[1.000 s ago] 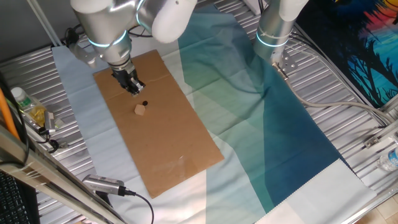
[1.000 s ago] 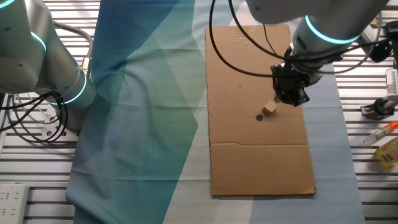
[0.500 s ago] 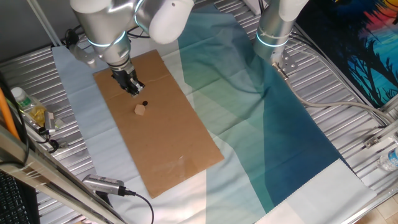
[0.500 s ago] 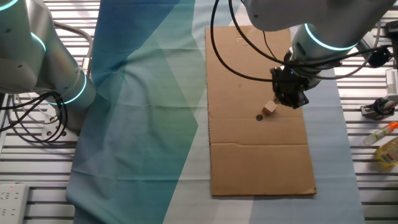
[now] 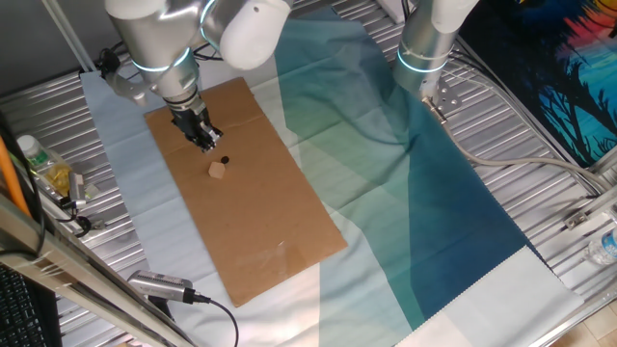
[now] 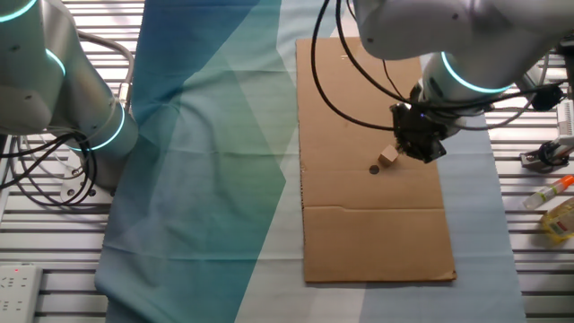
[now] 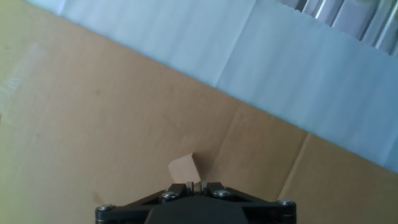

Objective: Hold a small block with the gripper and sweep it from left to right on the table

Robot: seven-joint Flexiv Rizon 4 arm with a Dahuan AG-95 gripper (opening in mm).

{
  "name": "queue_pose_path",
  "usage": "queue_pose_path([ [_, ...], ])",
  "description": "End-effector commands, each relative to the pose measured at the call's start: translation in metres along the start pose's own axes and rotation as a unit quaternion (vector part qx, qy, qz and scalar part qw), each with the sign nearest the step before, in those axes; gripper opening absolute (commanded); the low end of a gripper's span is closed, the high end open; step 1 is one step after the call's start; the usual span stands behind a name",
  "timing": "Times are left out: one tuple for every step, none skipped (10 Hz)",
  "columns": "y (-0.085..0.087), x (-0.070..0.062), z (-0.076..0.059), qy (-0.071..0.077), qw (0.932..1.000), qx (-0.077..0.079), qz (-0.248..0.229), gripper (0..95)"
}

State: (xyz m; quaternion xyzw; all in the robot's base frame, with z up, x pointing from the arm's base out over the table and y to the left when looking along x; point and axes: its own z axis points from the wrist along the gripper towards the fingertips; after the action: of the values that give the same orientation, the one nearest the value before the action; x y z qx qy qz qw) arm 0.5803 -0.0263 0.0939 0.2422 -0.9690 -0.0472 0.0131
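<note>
Our small dark two-fingered gripper [image 5: 207, 145], fingers together, hovers beside the tiny light-tan wooden cube [image 5: 218, 170] on brown cardboard sheet [image 5: 260, 222].

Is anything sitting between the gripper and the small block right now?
Nothing visible does. The gripper hangs over the cardboard sheet, just beside the small block. The only nearby thing is a small black dot, flat on the cardboard next to the block.

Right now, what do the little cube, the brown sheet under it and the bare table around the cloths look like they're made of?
The small block looks like unfinished wood: pale tan, matte, crisp edges, though no grain is visible. The brown sheet looks like cardboard: flat, dull, with fold creases. The table looks like metal: silver, ribbed, slightly shiny.
</note>
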Motion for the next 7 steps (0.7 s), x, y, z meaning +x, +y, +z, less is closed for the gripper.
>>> queue_pose_path([
  [0.000,-0.001,0.000,-0.003,1.0000,-0.004,0.002,76.0],
  [0.000,-0.001,0.000,-0.004,1.0000,-0.005,-0.002,76.0],
  [0.001,-0.002,0.001,-0.004,1.0000,-0.004,-0.005,76.0],
  [0.003,-0.005,0.004,-0.007,0.9999,-0.007,-0.008,76.0],
  [0.005,-0.008,0.007,-0.009,0.9997,-0.007,-0.019,76.0],
  [0.007,-0.010,0.008,-0.010,0.9994,-0.007,-0.033,76.0],
  [0.009,-0.013,0.010,-0.013,0.9983,-0.006,-0.057,76.0],
])
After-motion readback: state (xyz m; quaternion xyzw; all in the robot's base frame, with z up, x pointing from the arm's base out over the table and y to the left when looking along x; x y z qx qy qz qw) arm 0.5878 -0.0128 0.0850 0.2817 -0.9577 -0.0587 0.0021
